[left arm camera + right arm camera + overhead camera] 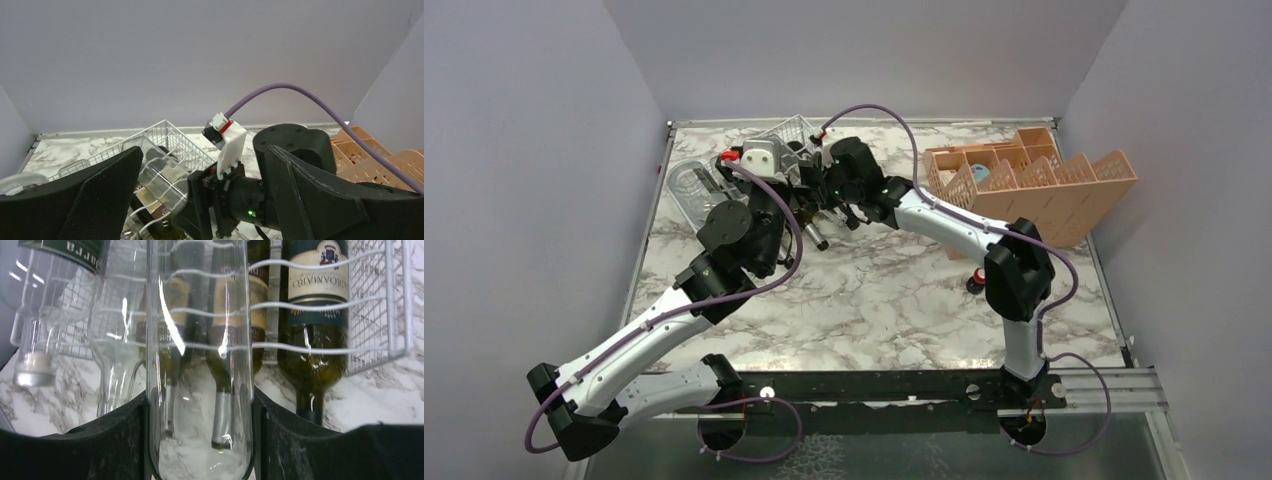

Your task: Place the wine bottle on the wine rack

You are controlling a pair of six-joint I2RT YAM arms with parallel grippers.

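Observation:
The white wire rack [789, 132] stands at the back of the table and holds dark labelled wine bottles [315, 315] with their necks toward me. My right gripper [200, 405] is shut on a clear glass wine bottle [200, 340], which sits upright in that view in front of the rack's wavy rows [320, 307]. In the top view the right gripper [820, 198] is at the rack's near edge. In the left wrist view the clear bottle [155, 167] lies against the rack [170, 137]. My left gripper [202, 150] is wide open and empty beside the right wrist [280, 150].
Other clear bottles lie in the left part of the rack. An orange plastic crate [1034, 180] with dividers stands tilted at the back right. A silver-capped bottle neck [816, 236] sticks out of the rack toward the near side. Grey walls close in the back and sides.

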